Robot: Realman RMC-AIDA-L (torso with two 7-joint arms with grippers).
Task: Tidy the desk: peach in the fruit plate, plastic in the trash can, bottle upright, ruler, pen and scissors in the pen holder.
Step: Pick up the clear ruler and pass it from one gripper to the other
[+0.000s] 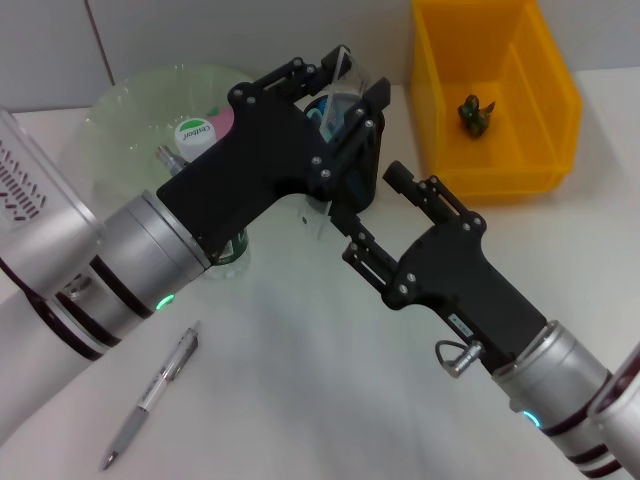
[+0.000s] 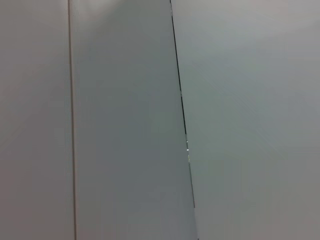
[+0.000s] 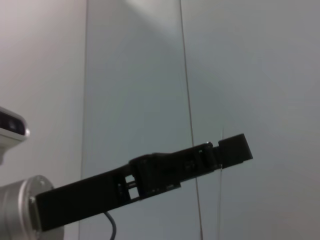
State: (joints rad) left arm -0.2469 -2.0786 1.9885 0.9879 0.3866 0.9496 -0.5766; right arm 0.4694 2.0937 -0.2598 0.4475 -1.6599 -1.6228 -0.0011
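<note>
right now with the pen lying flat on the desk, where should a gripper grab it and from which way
Take the pen at mid-barrel, coming straight down from above with the fingers set across its length. It lies flat on the table on a diagonal with nothing close beside it, so the slim barrel is only graspable from the top. The middle should keep it from tipping when lifted.

The left arm reaches from the lower left up toward the middle of the head view, its silver wrist leading into a black gripper body. The left gripper [image 1: 335,75] has its fingers partly closed on an object. The right arm comes in from the lower right, and the right gripper [image 1: 375,215] holds its fingers parted, just below and beside the left one.
</note>
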